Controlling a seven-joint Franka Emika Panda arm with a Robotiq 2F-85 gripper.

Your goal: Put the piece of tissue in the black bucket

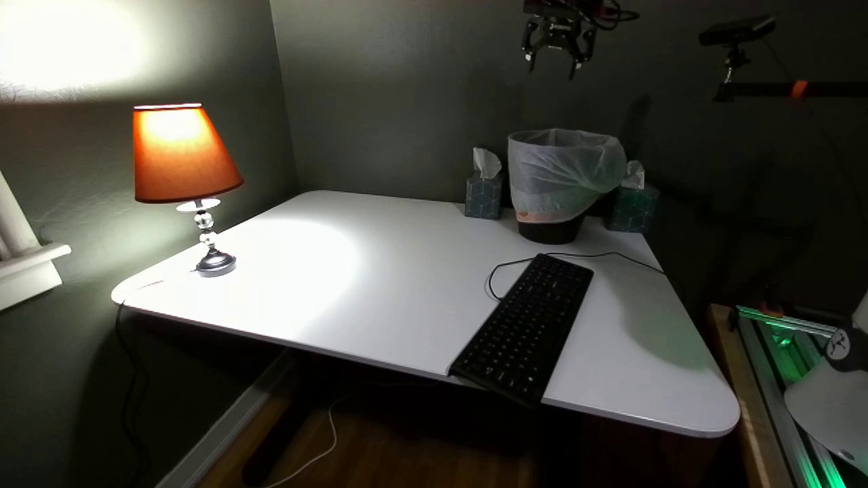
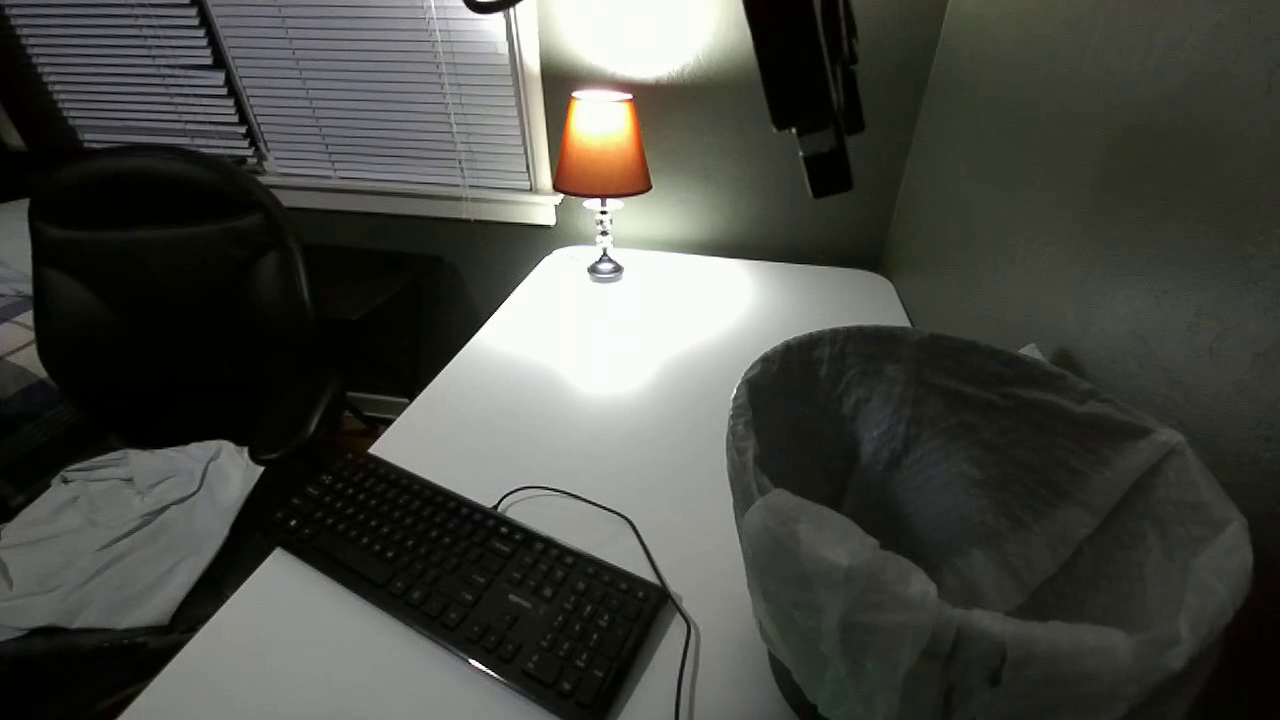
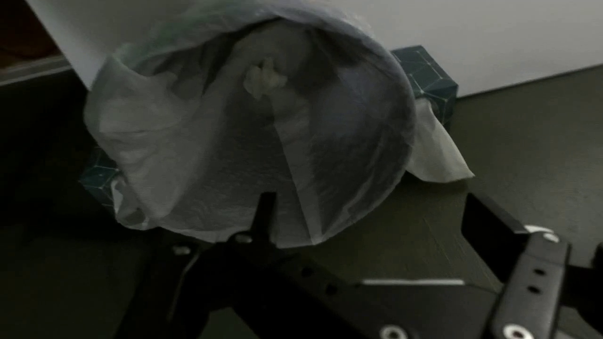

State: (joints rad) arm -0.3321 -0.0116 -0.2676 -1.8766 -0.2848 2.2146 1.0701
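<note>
The black bucket, lined with a whitish bag over its rim, stands on the white desk near the wall. It also shows in an exterior view and from above in the wrist view. A crumpled whitish piece of tissue lies inside it on the bag; both exterior views hide this piece. My gripper is high above the bucket, apart from it. In the wrist view my gripper has its fingers wide apart with nothing between them. Its side shows in an exterior view.
Two teal tissue boxes with tissues sticking out flank the bucket. A black keyboard and its cable lie in front, over the desk edge. A lit orange lamp stands at the far end. A camera hangs beside.
</note>
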